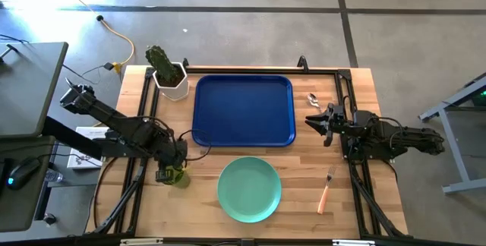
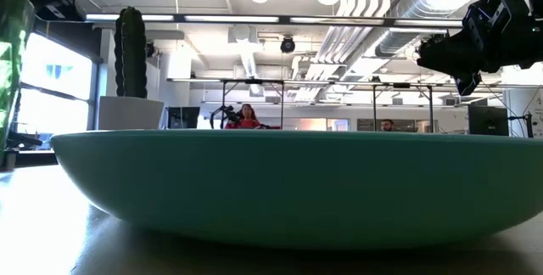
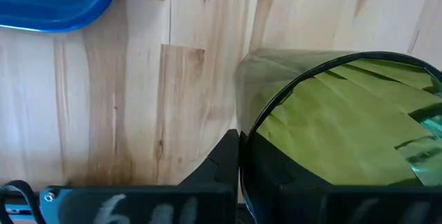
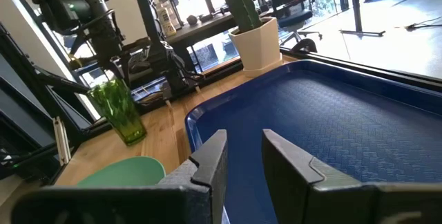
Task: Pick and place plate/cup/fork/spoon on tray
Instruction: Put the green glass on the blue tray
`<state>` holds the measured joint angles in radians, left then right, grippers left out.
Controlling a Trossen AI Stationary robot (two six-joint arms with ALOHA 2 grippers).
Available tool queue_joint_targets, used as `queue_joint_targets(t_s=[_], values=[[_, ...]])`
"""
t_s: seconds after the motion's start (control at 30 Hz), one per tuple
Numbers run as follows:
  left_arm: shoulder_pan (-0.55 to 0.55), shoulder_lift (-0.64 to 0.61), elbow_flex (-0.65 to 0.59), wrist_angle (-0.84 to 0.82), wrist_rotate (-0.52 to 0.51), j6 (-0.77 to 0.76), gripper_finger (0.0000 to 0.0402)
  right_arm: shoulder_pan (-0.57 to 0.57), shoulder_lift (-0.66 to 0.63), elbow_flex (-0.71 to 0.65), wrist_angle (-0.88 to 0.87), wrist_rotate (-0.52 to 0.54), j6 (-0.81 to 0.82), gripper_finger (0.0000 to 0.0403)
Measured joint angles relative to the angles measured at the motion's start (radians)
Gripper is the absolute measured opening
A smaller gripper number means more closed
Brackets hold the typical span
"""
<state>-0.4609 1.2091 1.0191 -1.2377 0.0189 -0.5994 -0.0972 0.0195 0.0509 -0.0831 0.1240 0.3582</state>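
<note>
While your left gripper [image 1: 173, 171] sits low over the table's front-left area, its jaws are clamped on the cup [image 1: 177, 175], which stands upright on the wood just off the tray's front-left corner and left of the plate [image 1: 249, 189]. From the left wrist view you see the cup [image 3: 345, 127] filling the right side of the frame, its rim between two dark fingers, with a corner of the tray [image 3: 55, 3] beyond it. Your tray [image 1: 243, 110] lies bare at the table's back centre; the plate rests just in front of it, not touching. Your right gripper [image 1: 313, 121] hovers off the tray's right edge, fingers parted a little and holding nothing; its wrist view looks across the tray [image 4: 345, 127] toward the cup [image 4: 121, 113] and the cactus pot [image 4: 257, 41]. Your spoon [image 1: 312, 99] lies near the tray's back-right corner, just behind that gripper. Your fork [image 1: 326, 191] lies at the front right, well clear of the plate. The cactus pot [image 1: 170, 75] stands beside the tray's back-left corner.
</note>
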Motion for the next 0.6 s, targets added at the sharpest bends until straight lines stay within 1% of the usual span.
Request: queue_joint_targets(t_s=[0.27,0.47,0.6], values=[[0.07,-0.003,0.012,0.01,-0.009,0.07,0.0002,0.0,0.0,0.0,0.0,0.0,0.0,0.0083],[0.14,-0.003,0.099,0.012,-0.034,0.071,0.0001,0.0,0.0,0.0,0.0,0.0,0.0,0.0083],[0.196,-0.003,0.163,0.011,-0.039,0.026,0.0001,0.0,0.0,0.0,0.0,0.0,0.0,0.0083]])
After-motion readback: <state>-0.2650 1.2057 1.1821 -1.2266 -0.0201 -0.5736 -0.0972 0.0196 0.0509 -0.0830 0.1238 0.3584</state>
